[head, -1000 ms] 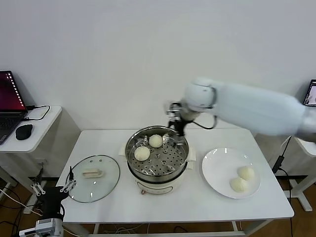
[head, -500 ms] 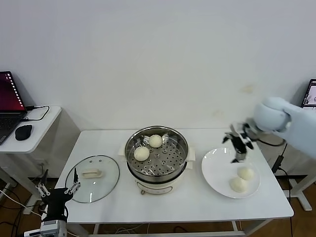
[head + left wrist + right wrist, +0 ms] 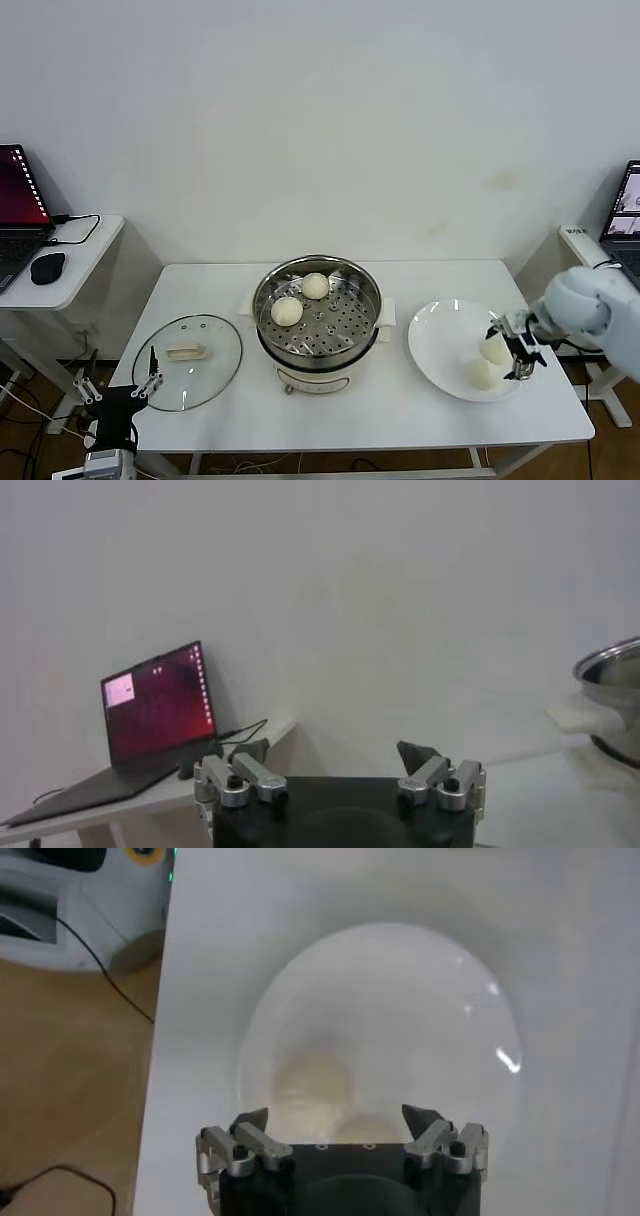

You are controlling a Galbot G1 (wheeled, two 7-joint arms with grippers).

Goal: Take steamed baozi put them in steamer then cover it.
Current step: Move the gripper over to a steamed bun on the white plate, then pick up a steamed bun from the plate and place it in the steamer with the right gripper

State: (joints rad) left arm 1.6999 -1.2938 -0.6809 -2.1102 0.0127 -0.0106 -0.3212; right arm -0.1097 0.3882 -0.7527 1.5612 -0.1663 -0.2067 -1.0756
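Two steamed baozi [image 3: 288, 311] [image 3: 316, 286] lie inside the shiny steamer [image 3: 366, 318] at the table's middle. Two more baozi [image 3: 496, 350] [image 3: 484, 374] rest on a white plate [image 3: 440, 345] to its right. My right gripper [image 3: 516, 348] hangs open at the right side of that plate, just above its baozi, nothing between its fingers. In the right wrist view the plate [image 3: 420, 1008] lies below the open gripper [image 3: 335, 1118], with both baozi [image 3: 313, 1084] in front of it. The glass cover [image 3: 190, 359] lies flat left of the steamer. My left gripper [image 3: 115, 388] waits open above table height by the table's left edge.
A side table at the far left carries a laptop [image 3: 22, 212] and a mouse [image 3: 48, 266]. The left wrist view shows that laptop [image 3: 155, 715] and the steamer's rim [image 3: 612, 670]. Another laptop screen [image 3: 626, 214] stands at the far right.
My right arm swung from behind the steamer across to the white plate and came down over its two baozi. The left gripper shifted slightly by the table's left edge.
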